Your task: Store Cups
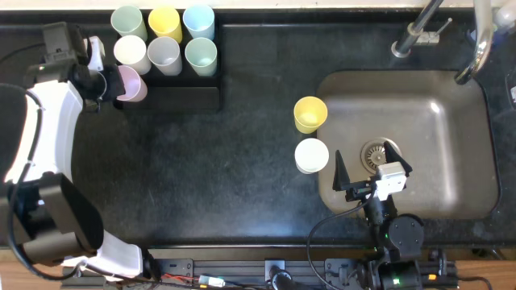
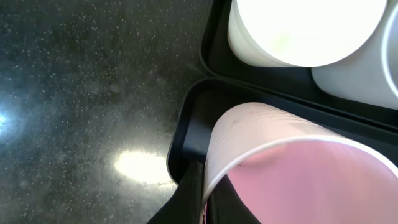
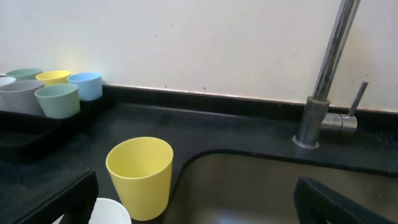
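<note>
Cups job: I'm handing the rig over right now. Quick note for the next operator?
Left claw: shut on the rim of the pink cup, which is tilted over the front left corner of the black tray; not yet released.
Right claw: open, holding nothing, above the sink.
Done: six cups stand in the tray's two back rows.
Left: set down the pink cup, then store the yellow cup and white cup, both on the counter by the sink's left edge.
</note>
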You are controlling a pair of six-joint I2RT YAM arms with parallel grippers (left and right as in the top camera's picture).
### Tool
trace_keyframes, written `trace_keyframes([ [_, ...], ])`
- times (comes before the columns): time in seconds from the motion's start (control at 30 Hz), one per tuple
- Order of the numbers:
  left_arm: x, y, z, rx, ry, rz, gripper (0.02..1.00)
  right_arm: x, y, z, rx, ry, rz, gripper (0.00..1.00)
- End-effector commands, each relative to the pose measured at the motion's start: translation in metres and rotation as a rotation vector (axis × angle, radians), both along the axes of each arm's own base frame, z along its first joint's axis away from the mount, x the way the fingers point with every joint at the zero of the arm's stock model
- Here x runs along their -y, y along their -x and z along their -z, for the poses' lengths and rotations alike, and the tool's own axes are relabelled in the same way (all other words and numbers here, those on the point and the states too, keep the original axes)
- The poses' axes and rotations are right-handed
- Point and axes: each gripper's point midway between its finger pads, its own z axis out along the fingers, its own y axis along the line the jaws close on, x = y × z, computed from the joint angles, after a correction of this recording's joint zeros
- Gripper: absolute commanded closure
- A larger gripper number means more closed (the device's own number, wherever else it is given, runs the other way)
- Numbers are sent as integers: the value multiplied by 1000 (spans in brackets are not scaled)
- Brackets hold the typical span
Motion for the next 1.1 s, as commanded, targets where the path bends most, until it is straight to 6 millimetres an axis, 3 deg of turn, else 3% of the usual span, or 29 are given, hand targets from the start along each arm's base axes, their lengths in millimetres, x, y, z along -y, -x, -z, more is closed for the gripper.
trace_keyframes([
  [0.03,-3,-2,11,-16,-11,7,936,1,-1,4,-2,-4,6,3],
  [0.7,-5,-10,35,-44,-1,0,912,1,-1,4,-2,-4,6,3],
  [0.83,-6,-12,34,-33,3,-25,776,1,-1,4,-2,-4,6,5],
  [0.97,-7,-11,30,-26,17,-68,546,1,-1,4,-2,-4,6,3],
  [1.1,-4,-9,-12,40,8,-71,380,1,-1,4,-2,-4,6,5],
])
